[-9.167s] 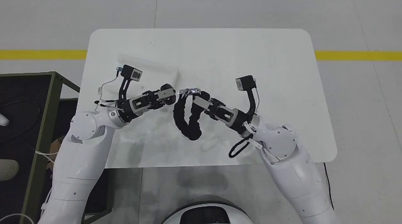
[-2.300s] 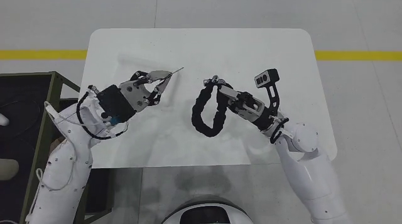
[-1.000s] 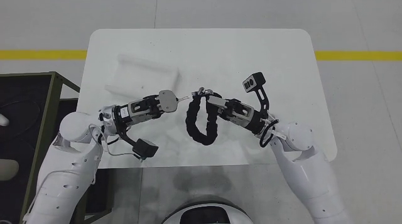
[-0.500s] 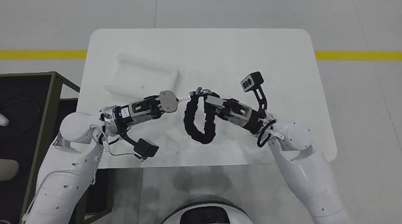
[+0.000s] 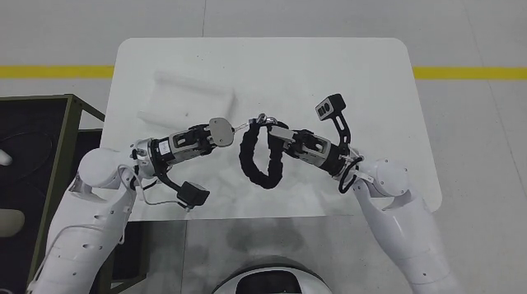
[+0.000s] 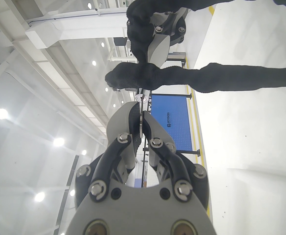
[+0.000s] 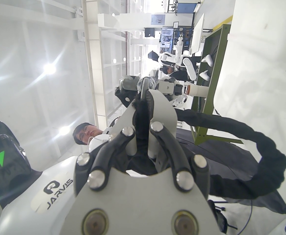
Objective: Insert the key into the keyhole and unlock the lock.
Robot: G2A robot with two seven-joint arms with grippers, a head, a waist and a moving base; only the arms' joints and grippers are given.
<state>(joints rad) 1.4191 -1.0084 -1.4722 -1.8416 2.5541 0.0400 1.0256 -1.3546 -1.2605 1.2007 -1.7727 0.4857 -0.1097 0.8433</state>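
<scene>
Pinching the key narrowly in the left gripper, clamping the black cable lock in the right gripper over the table, apparently seating the tip at the keyhole, next needing a straight push, then a twist.

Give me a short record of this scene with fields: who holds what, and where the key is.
left gripper: shut on the key
right gripper: shut on the lock, a loop in a black sleeve
key tip: at the keyhole; how deep it sits cannot be told
place: over the middle of the table
also on table: clear tray, at the far side by the left arm
unlocked: cannot tell
</scene>
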